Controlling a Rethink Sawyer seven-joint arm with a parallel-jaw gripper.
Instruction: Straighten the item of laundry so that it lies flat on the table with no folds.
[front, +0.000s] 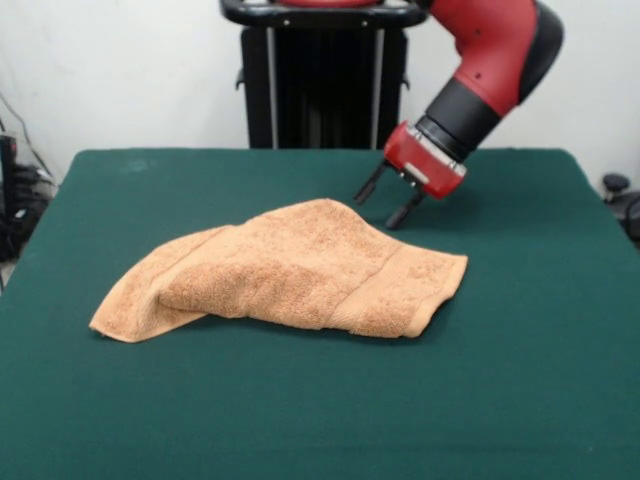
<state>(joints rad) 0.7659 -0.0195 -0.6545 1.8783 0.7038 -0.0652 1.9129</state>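
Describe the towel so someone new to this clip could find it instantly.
On the dark green table, look left of centre, just in front of the gripper. The towel is the only cloth lying there: orange-tan, fluffy, folded over itself, with a ribbed band near its right end.

A single front view looks across the green desk (520, 400) toward the robot's black pedestal (322, 80) at the far edge, from slightly above, close enough that the desk fills most of the frame.
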